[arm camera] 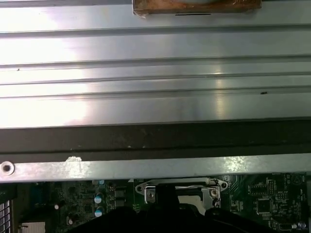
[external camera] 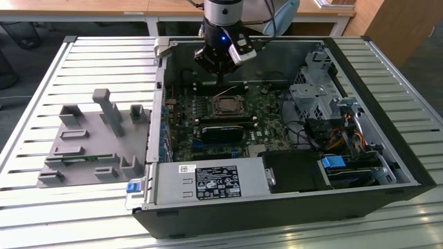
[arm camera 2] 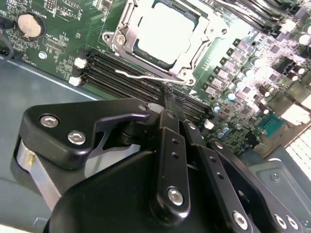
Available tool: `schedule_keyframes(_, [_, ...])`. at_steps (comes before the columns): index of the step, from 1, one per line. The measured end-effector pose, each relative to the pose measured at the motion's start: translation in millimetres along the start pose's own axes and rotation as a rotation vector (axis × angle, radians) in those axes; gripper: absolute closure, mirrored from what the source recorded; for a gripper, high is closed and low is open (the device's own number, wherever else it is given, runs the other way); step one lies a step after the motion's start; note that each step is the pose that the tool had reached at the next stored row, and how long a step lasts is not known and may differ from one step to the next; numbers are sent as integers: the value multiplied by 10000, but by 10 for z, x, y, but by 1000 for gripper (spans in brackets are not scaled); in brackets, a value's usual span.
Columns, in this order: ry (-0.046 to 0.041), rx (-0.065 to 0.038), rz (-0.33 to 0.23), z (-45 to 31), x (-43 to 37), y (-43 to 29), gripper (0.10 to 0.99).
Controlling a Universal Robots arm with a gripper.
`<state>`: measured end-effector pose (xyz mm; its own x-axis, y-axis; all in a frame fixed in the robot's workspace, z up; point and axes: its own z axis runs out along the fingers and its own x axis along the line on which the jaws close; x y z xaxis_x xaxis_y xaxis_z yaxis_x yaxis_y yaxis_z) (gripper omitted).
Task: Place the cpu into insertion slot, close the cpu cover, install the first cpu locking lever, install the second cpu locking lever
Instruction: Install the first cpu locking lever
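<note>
Slatted metal table (external camera: 104, 67), exterior view: at the left, a grey fixture tray (external camera: 83, 171) carries upright posts and, in one groove, a thin green strip (external camera: 76, 158). Right of it lies the open computer case (external camera: 277, 212), packed full. A grey power supply box (external camera: 211, 182) sits along its lower edge. The green circuit board (external camera: 270, 101) fills the centre with a long black block (external camera: 221, 130) on it, and silver drive cages (external camera: 315, 98) and coloured cables (external camera: 346, 137) stand at the right. The insertion slot (external camera: 227, 107) sits on the board just above that block. My gripper (external camera: 220, 83) hangs at upper centre, just above the slot in the picture and apart from it.

In the second wrist view, a coin battery (arm camera 2: 29, 25) shows at upper left. At upper centre the cpu (arm camera 2: 163, 31) lies flat inside the slot. Its pale metal top shows through the cut-out of the cpu cover (arm camera 2: 124, 29), which lies down around it. A thin wire lever (arm camera 2: 138, 75) runs along the socket's lower edge. Below it come black memory slots (arm camera 2: 121, 73), then my fingertips (arm camera 2: 167, 116) at centre frame. They are pressed together with nothing seen between them, near the socket but not touching it.

In the first wrist view, the cover's silver edge shows at lower centre, just above my gripper's dark bulk.
</note>
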<state>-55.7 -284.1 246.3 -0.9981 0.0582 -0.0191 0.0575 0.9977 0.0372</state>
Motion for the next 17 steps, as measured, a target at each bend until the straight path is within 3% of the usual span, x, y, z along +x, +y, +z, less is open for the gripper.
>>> schedule_keyframes(7, [0, 0, 0, 73, -101, 4, 980])
schedule_keyframes(17, [0, 3, -5, 199, -166, 16, 980])
